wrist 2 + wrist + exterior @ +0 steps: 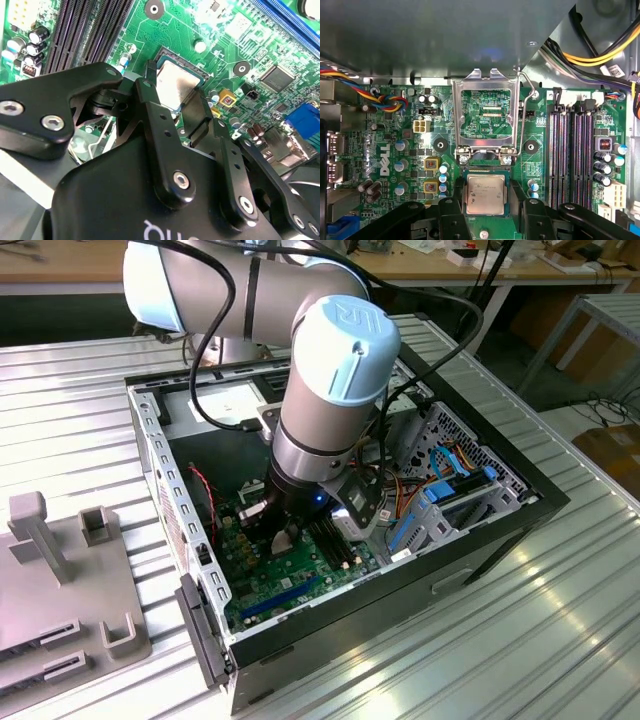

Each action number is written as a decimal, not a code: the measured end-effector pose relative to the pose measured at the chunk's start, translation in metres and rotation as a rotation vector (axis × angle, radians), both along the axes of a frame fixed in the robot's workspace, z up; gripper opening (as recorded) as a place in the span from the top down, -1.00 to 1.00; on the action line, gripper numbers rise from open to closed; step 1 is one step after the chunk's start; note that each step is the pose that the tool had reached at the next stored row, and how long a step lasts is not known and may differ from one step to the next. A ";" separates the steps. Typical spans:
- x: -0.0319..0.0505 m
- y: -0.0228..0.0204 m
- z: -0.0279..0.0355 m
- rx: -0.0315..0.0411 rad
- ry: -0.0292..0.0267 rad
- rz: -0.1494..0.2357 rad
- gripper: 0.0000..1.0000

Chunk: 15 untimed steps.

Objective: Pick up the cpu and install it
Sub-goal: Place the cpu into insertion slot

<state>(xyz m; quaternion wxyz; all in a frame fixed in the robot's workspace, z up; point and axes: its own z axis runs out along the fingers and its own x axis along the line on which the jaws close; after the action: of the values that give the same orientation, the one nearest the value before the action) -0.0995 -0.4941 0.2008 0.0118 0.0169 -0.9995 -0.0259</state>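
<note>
cpu [485,195] at the socket [485,173] (frame [457,115] open)

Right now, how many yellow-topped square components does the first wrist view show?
2 yellow components, both beside the cpu: one nearer the open socket frame, one farther from it. Others may be hidden.

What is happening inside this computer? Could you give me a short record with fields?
setting: open computer case with a green motherboard inside
arm: robot arm reaching down into the case
grip: gripper, fingers shut on the cpu
cpu place: at the socket
socket cover: metal frame hinged open
seated: cannot tell
</note>
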 end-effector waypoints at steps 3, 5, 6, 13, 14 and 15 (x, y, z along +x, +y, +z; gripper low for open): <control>-0.0001 0.0000 0.0000 0.0000 0.0001 0.000 0.09; -0.0002 -0.0001 0.0000 0.0002 0.0001 0.000 0.09; -0.0002 -0.0001 -0.0001 0.0006 0.0001 0.000 0.09; -0.0002 -0.0002 -0.0008 0.0018 0.0001 0.000 0.09; -0.0002 -0.0002 -0.0009 0.0020 0.0002 0.000 0.09; -0.0001 -0.0002 -0.0010 0.0021 0.0001 0.000 0.09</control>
<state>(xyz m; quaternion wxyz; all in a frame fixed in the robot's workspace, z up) -0.0996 -0.4943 0.1998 0.0118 0.0169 -0.9994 -0.0270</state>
